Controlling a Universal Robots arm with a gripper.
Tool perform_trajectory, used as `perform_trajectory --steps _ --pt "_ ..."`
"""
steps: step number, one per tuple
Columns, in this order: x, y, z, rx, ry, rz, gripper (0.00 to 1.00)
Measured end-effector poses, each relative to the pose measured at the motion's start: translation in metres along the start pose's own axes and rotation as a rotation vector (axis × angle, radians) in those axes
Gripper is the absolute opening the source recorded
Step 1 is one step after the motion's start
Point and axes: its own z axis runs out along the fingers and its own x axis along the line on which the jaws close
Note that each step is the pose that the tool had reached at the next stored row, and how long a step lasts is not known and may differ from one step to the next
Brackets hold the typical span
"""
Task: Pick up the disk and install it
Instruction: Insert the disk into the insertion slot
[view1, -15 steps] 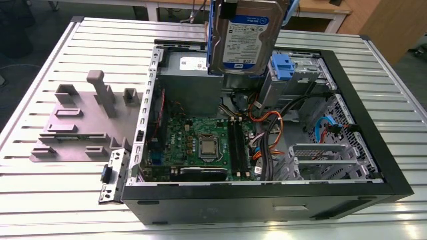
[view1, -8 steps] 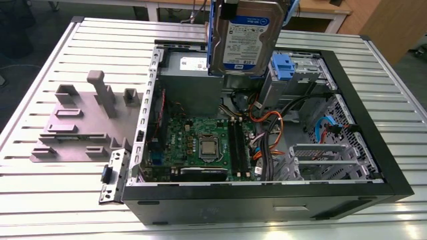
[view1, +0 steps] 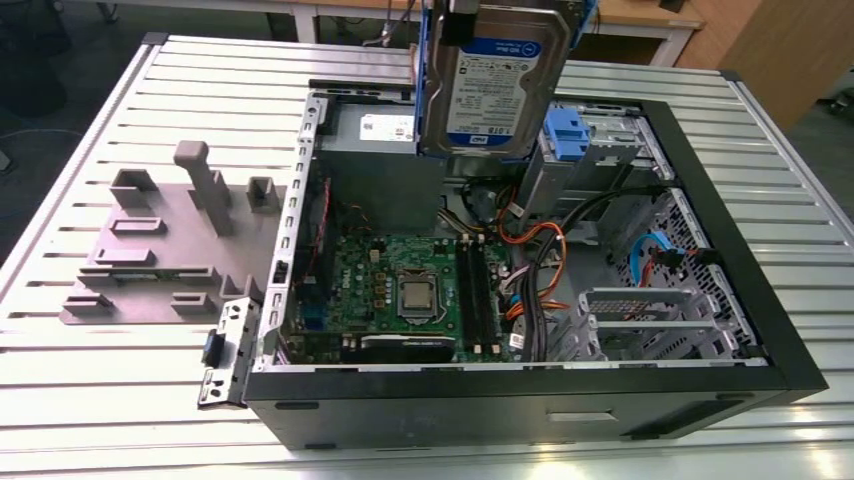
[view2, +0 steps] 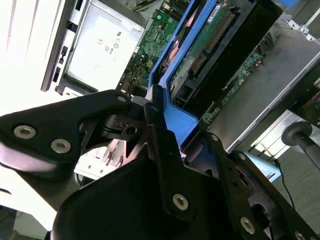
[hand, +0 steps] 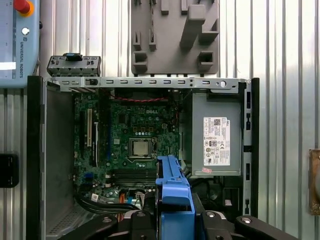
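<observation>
Gripper (view2: 162, 112): fingers (view2: 156, 135) drawn in narrow, clamped on the blue carrier edge of the disk (view1: 487, 85).
Disk: carried on edge, clear of every surface, label turned toward the exterior view. It hangs over the far part of the open computer case (view1: 534, 395), near the grey power supply (view1: 380, 130) and beside the blue latch piece (view1: 566, 130).
Motherboard (view1: 400, 280): exposed on the case floor.
Grey fixture plate (view1: 160, 260): on the slatted table (view1: 134, 400), to the exterior view's left of the case.

Your claw (view2: 177, 125) carries the disk (view1: 487, 90) above the open case (view1: 534, 385). Below: orange cables (view1: 529, 236) crowd the drive cage (view1: 607, 162); power supply (view1: 380, 175) blocks one corner. Free room lies over the motherboard (view1: 387, 270).
</observation>
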Motion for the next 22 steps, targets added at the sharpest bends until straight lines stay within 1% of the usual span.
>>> perform_trajectory --steps 5,16,17,18,22 --pt "0.0005 0.0000 0.0000 0.0000 0.0000 0.000 0.36" --pt "0.0041 -0.0001 0.0001 0.0000 0.0000 0.000 0.36" --pt "0.0067 -0.0002 0.0019 0.0000 0.0000 0.000 0.36" --pt "0.0076 -0.0002 0.0022 0.0000 0.0000 0.000 0.36" --pt "0.0082 -0.0002 0.0021 0.0000 0.0001 0.000 0.36"
